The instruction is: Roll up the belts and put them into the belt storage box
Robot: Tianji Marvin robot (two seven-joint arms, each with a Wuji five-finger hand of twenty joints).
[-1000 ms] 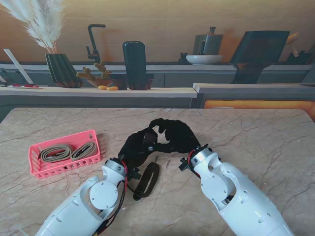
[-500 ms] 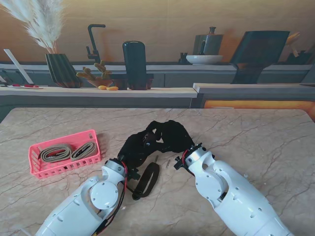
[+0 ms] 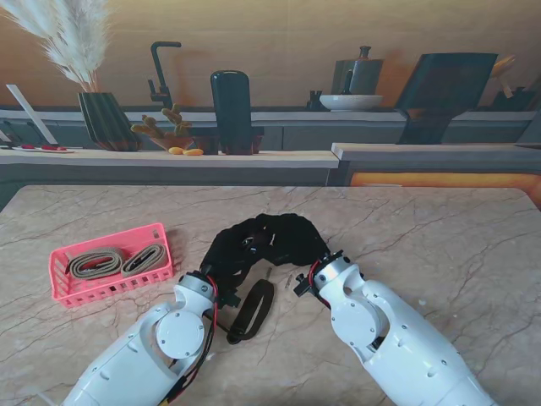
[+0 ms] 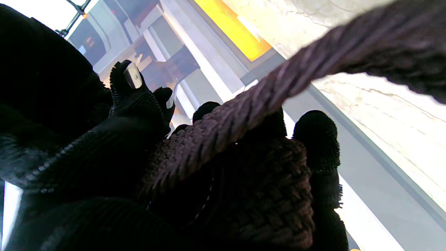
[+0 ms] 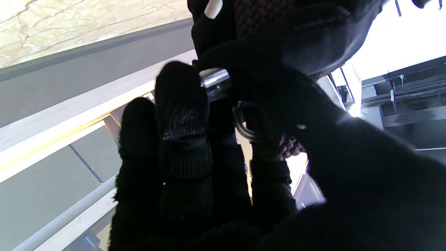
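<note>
Both black-gloved hands are pressed together over the middle of the table. My left hand is shut on a coil of dark braided belt, with its fingers curled round it. The right hand closes against it from the right, its fingers beside the belt's metal buckle ring. A loose tail of the belt lies on the table nearer to me. At the left stands the pink storage box, holding two rolled tan belts.
The marble table's far edge meets a counter with a vase, a dark dispenser and a bowl. Two small thin items lie by the right wrist.
My right hand has sunk slightly and closed further against the left hand. The left arm and the belt's tail have barely moved.
</note>
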